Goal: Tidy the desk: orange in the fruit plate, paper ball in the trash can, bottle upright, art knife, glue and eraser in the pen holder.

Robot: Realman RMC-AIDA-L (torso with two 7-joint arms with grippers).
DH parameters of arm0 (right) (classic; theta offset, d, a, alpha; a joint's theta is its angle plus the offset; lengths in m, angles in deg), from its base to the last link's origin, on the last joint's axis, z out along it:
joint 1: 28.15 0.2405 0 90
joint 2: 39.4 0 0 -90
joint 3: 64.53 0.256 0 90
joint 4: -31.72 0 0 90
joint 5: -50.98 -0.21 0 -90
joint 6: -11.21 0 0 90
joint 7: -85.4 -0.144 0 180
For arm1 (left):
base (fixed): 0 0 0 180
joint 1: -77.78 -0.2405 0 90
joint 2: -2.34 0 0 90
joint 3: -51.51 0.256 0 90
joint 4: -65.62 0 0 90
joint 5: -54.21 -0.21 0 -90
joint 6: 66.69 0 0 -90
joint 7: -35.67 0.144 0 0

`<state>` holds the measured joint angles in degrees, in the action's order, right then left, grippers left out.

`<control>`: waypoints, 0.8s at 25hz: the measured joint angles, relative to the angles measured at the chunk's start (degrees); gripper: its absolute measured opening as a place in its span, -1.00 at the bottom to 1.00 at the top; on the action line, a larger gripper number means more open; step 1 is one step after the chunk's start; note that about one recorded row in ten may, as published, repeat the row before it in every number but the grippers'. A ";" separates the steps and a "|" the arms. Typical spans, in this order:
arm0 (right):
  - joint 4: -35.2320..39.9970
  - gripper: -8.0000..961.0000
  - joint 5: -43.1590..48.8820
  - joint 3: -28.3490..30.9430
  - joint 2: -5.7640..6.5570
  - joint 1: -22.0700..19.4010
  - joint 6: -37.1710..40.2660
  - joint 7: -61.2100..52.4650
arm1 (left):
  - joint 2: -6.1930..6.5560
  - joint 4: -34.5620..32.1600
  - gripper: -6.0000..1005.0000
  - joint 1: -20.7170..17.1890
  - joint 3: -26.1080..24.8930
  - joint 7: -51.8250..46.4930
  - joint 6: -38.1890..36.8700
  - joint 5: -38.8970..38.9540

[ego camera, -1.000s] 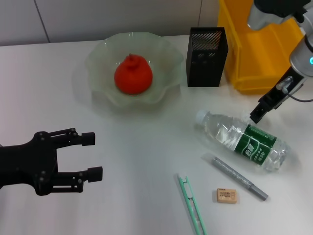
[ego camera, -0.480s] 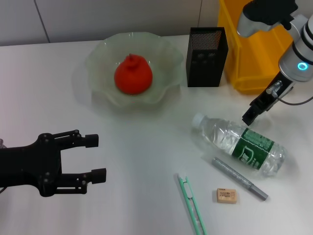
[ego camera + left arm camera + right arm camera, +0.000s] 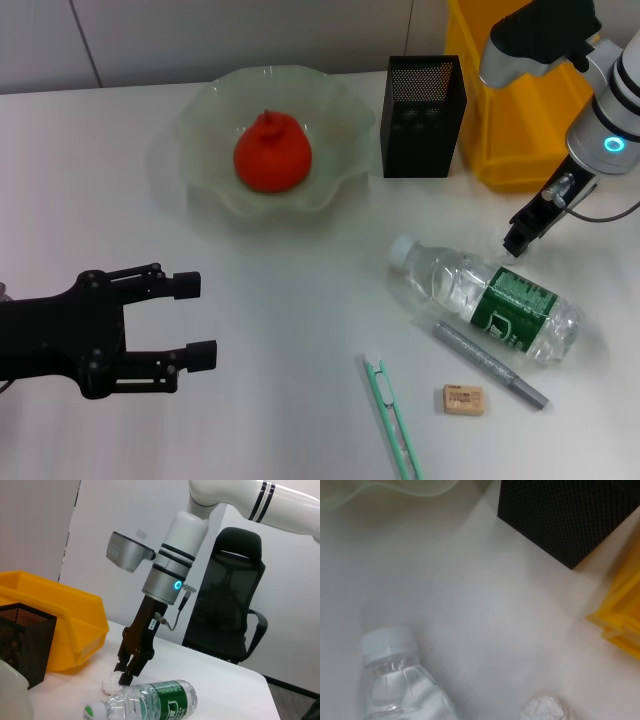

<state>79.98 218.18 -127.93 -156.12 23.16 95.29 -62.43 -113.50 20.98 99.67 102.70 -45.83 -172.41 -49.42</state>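
Observation:
The orange [image 3: 272,153] lies in the fruit plate [image 3: 205,120]. Beside the plate stands the pen holder [image 3: 422,116], with the yellow trash can [image 3: 525,120] to the right of it. On its side lies the bottle [image 3: 490,298], cap toward the plate. My right gripper [image 3: 516,243] hangs just behind the bottle. In the left wrist view this right gripper [image 3: 126,675] is right over the paper ball [image 3: 111,682], which also shows in the right wrist view as a paper ball [image 3: 545,710] near the bottle [image 3: 400,680]. My left gripper [image 3: 195,318] stands open at the near left, holding nothing.
A grey glue stick [image 3: 490,364], the beige eraser [image 3: 463,399] and a green art knife [image 3: 393,420] lie near the table's front edge. A black office chair [image 3: 235,600] stands beyond the table on the right arm's side.
The bottle has shifted a little toward the plate and the front edge. My right gripper moved slightly sideways behind it. The left gripper edged a bit to the right.

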 joint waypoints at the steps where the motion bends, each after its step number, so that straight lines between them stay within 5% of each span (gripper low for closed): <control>1: 0.00 0.11 0.00 0.00 0.00 0.00 0.00 0.00 | -0.01 0.00 0.67 0.00 -0.05 0.03 0.01 0.00; 8: 4.71 -0.38 -0.32 0.05 -0.12 -1.08 2.49 0.15 | -0.09 0.00 0.67 0.00 -0.12 0.35 0.28 -0.09; 20: 29.42 -0.39 -0.22 0.70 -1.28 -3.81 15.79 -0.06 | 0.05 0.00 0.66 0.08 -0.21 1.37 0.78 -0.11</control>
<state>109.40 217.97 -127.23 -157.40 19.36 111.08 -62.49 -113.45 20.98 99.75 102.49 -44.45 -171.63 -49.53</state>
